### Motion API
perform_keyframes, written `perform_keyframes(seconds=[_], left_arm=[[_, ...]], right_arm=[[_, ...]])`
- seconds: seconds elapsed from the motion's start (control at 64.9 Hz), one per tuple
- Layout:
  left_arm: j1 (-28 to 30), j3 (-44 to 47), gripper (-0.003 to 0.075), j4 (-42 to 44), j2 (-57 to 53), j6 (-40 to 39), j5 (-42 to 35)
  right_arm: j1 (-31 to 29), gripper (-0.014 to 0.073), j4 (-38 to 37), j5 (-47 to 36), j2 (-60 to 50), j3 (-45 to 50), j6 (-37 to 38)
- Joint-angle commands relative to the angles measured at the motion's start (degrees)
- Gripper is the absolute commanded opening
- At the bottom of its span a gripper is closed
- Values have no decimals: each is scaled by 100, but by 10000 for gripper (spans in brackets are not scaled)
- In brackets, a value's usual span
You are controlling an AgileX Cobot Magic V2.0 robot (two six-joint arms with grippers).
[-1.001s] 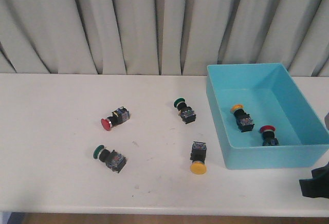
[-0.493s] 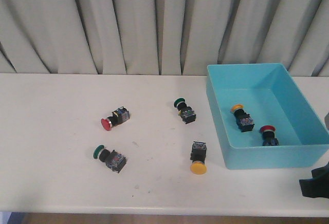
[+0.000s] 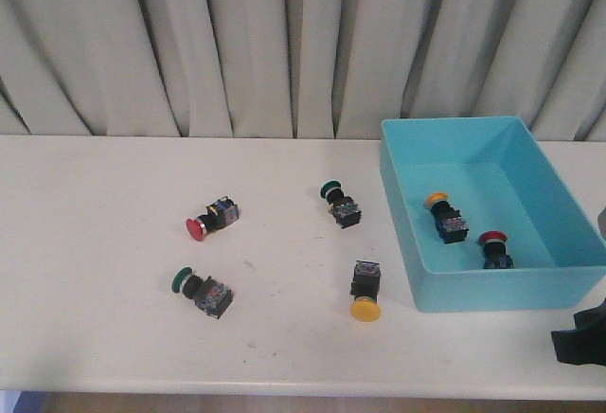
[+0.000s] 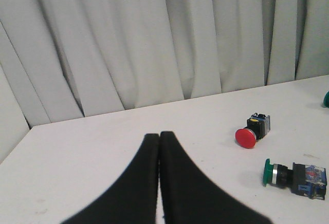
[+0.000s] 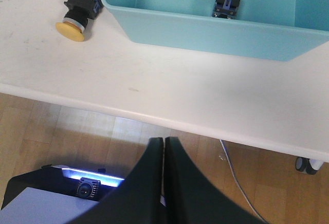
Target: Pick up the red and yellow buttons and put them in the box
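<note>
The turquoise box (image 3: 492, 285) stands at the table's right, with a yellow button (image 3: 445, 214) and a red button (image 3: 493, 248) lying inside it. On the table lie a red button (image 3: 210, 220) at left centre and a yellow button (image 3: 365, 292) just left of the box. The left wrist view shows that red button (image 4: 252, 130), right of and beyond my left gripper (image 4: 159, 135), which is shut and empty. My right gripper (image 5: 163, 141) is shut and empty, hanging off the table's front edge over the floor. The yellow button (image 5: 79, 11) and box (image 5: 205, 26) lie beyond it.
Two green-capped buttons lie on the table, one at front left (image 3: 203, 290) and one near the middle (image 3: 340, 204). A grey curtain (image 3: 284, 44) hangs behind the table. Part of the right arm (image 3: 579, 342) shows at the front right corner.
</note>
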Motion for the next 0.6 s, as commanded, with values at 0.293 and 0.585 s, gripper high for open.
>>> perform_keyframes(seconds=[0.293,0.585], left_arm=[[1,266,-7,-43,-86,-184,-443],[1,266,-7,-28,-86,-271,-443]], right_arm=[[-21,-6,19,-223,-52,-138,-28],[-21,-6,19,-223,-52,-138,-28]])
